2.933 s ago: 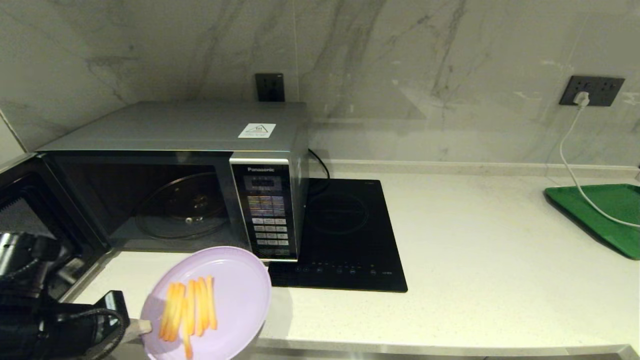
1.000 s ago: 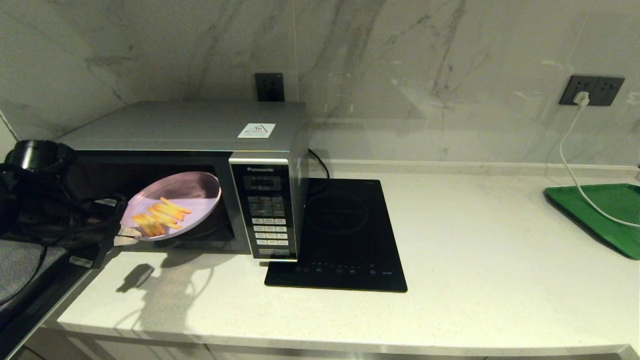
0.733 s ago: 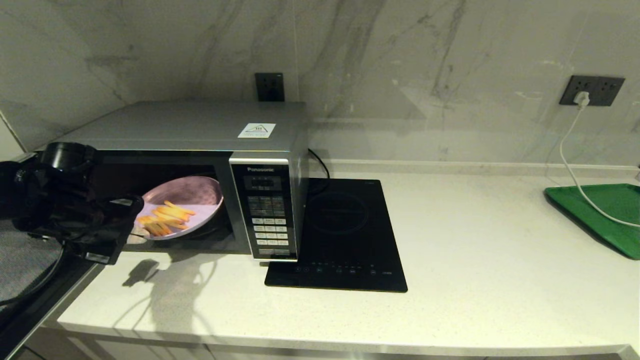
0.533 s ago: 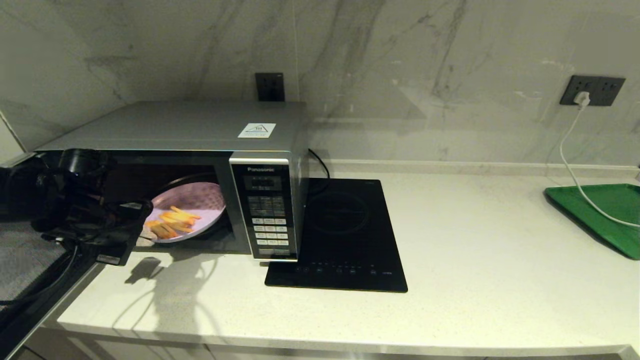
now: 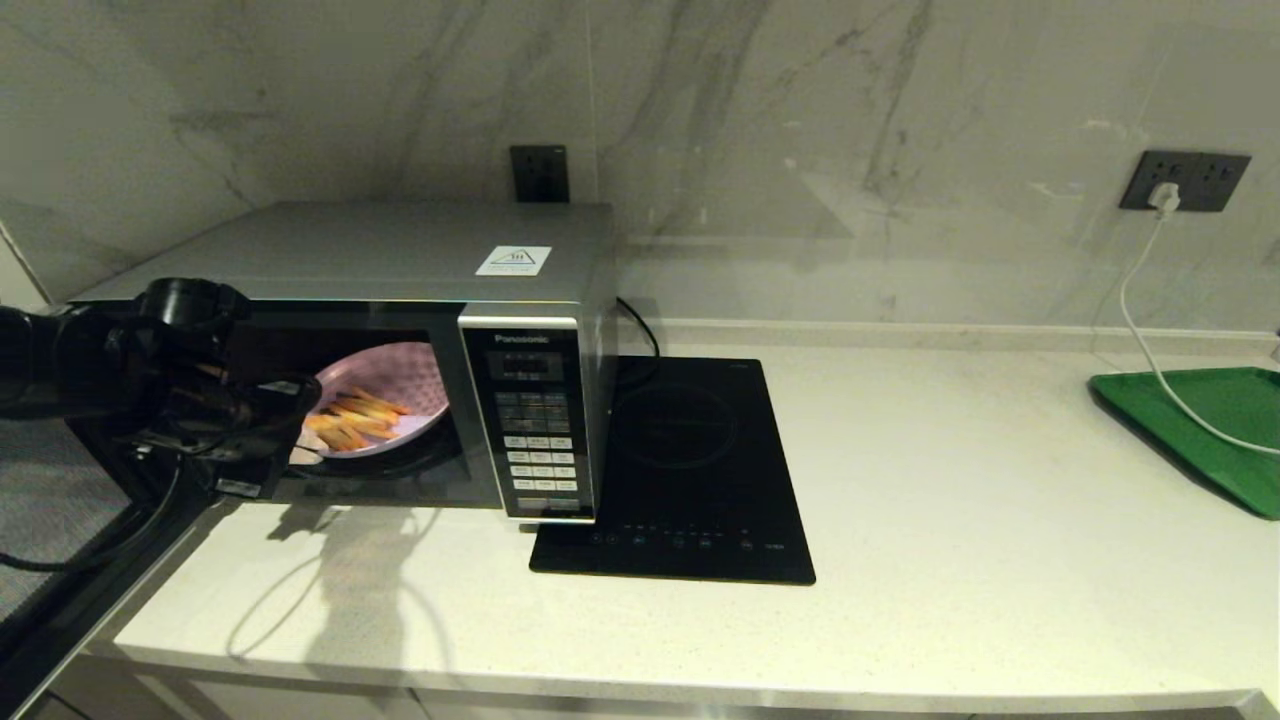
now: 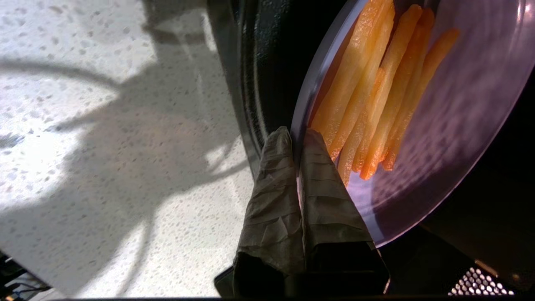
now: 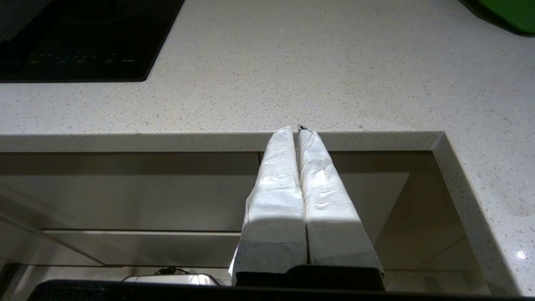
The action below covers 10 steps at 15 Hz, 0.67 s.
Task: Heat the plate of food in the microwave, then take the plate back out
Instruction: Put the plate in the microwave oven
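Observation:
The silver-grey microwave [image 5: 400, 255] stands at the left of the counter with its door swung open to the left. Inside its cavity sits the lilac plate of food [image 5: 385, 385], tilted a little, fries heaped near its left rim. My left gripper [image 5: 300, 452] reaches into the opening and is shut on the plate's near rim. In the left wrist view the cloth-wrapped fingers [image 6: 322, 184] pinch the plate [image 6: 459, 125] beside the fries [image 6: 376, 96], with my left gripper [image 6: 296, 134] at the cavity's front edge. My right gripper [image 7: 297, 129] hangs shut and empty below the counter's front edge.
A black induction cooktop [image 5: 690, 470] lies flush against the microwave's right side. A green tray [image 5: 1210, 430] sits at the far right with a white cable [image 5: 1140, 330] running over it from a wall socket. The open door [image 5: 60, 560] fills the lower left.
My left arm has carried the plate from in front of the counter forward into the microwave cavity, going deeper over the last second. The right arm has not moved.

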Tool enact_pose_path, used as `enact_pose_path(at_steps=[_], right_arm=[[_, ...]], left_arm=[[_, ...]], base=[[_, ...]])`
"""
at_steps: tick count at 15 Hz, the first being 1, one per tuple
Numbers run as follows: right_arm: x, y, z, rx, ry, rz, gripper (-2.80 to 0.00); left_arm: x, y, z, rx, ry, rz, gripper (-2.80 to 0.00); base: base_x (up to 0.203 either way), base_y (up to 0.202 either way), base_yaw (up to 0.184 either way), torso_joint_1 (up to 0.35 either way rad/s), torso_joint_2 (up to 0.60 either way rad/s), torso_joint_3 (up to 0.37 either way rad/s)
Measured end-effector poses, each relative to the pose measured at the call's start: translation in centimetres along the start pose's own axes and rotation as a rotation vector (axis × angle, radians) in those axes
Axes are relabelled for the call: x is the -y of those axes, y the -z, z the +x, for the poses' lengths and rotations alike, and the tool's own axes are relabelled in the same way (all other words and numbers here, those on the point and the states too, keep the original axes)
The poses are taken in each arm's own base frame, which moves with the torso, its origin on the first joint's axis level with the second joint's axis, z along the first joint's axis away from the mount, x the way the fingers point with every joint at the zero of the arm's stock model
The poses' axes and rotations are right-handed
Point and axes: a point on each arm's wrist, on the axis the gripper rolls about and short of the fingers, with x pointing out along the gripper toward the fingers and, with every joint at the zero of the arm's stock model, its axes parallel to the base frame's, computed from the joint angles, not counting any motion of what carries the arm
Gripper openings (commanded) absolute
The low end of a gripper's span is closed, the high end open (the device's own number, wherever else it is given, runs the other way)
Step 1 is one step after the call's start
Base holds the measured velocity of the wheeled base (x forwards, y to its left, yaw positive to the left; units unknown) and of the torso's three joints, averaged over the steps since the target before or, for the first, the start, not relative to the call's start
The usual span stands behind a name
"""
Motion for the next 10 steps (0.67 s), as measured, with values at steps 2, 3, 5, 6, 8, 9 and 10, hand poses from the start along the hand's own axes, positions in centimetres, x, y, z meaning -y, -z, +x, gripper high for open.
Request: enact_pose_path(at_steps=[2, 3, 5, 6, 8, 9, 10], right_arm=[[0.0, 0.0, 0.0, 0.000, 0.000, 0.000, -2.80], [0.0, 0.0, 0.0, 0.000, 0.001, 0.001, -2.80], [0.0, 0.0, 0.0, 0.000, 0.000, 0.000, -2.80], [0.0, 0.0, 0.0, 0.000, 0.000, 0.000, -2.80], [0.0, 0.0, 0.0, 0.000, 0.000, 0.000, -2.80], [0.0, 0.0, 0.0, 0.000, 0.000, 0.001, -2.80], [0.0, 0.0, 0.0, 0.000, 0.000, 0.001, -2.80]], left_arm=[[0.2, -0.1, 0.6, 0.001, -0.002, -0.001, -2.80], [0.3, -0.2, 0.9, 0.001, -0.004, -0.003, -2.80], [0.5, -0.3, 1.3, -0.001, -0.004, -0.002, -2.80], [0.5, -0.3, 1.5, -0.002, -0.007, -0.002, -2.80], [0.4, -0.3, 2.0, -0.003, -0.016, -0.004, -2.80], [0.3, -0.3, 2.2, -0.004, -0.022, -0.003, -2.80], [0.3, -0.3, 2.4, -0.005, -0.027, -0.001, -2.80]], base=[[0.000, 0.000, 0.000, 0.000, 0.00, 0.000], [0.000, 0.000, 0.000, 0.000, 0.00, 0.000], [0.000, 0.000, 0.000, 0.000, 0.00, 0.000], [0.000, 0.000, 0.000, 0.000, 0.00, 0.000], [0.000, 0.000, 0.000, 0.000, 0.00, 0.000], [0.000, 0.000, 0.000, 0.000, 0.00, 0.000], [0.000, 0.000, 0.000, 0.000, 0.00, 0.000]])
